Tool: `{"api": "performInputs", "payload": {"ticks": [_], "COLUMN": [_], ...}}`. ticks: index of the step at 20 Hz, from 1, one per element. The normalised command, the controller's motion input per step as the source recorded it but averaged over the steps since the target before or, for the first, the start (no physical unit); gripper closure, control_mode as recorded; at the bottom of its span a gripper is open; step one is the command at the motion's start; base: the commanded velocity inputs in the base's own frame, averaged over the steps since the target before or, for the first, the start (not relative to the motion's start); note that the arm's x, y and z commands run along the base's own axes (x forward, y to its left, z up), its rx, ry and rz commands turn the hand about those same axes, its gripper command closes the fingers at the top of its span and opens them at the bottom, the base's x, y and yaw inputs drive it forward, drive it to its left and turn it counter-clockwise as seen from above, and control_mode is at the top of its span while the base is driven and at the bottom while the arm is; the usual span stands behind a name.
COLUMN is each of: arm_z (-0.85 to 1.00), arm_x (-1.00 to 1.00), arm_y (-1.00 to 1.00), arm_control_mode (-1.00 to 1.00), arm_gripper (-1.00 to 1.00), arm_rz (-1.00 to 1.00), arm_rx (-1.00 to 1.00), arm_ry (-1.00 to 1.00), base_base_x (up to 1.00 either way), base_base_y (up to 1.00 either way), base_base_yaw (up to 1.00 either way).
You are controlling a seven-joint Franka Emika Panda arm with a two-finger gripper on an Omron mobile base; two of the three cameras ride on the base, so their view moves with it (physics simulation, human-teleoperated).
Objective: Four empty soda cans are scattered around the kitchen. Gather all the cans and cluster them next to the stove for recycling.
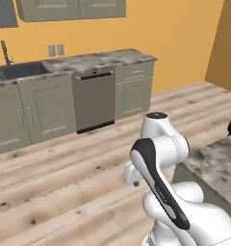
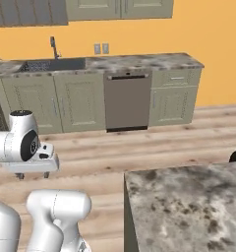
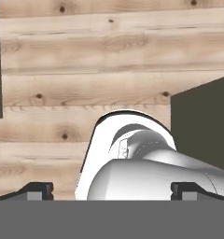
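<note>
My fingertips [image 3: 35, 190] stand wide apart with nothing between them; the gripper [image 3: 111, 191] looks down at plank floor [image 3: 86, 70]; no can is in sight yet, on the counter [image 2: 144, 62] or the island [image 2: 198, 206]; I judge empty cans light, thin-walled and slick, so I'd take one mid-body, squeezing gently to avoid denting.

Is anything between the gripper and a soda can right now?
Can't judge: no can is in sight. The open gripper is tucked over the wood floor, pointing down, beside the stone counter. Find a can first.
</note>
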Motion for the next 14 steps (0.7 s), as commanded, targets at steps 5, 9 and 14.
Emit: {"api": "performInputs", "payload": {"ticks": [5,9,14], "arm_z": [0.0,0.0,0.0], "arm_x": [0.0,0.0,0.0], "arm_y": [0.0,0.0,0.0], "arm_control_mode": [1.0,1.0,1.0], "arm_gripper": [-1.0,-1.0,-1.0], "arm_rz": [0.0,0.0,0.0], "arm_rx": [0.0,0.0,0.0], "arm_ry": [0.0,0.0,0.0], "base_base_x": [0.73,0.73,0.62], "base_base_y": [0.23,0.23,0.23], "base_base_yaw": [-0.21,-0.2,-0.35]}}
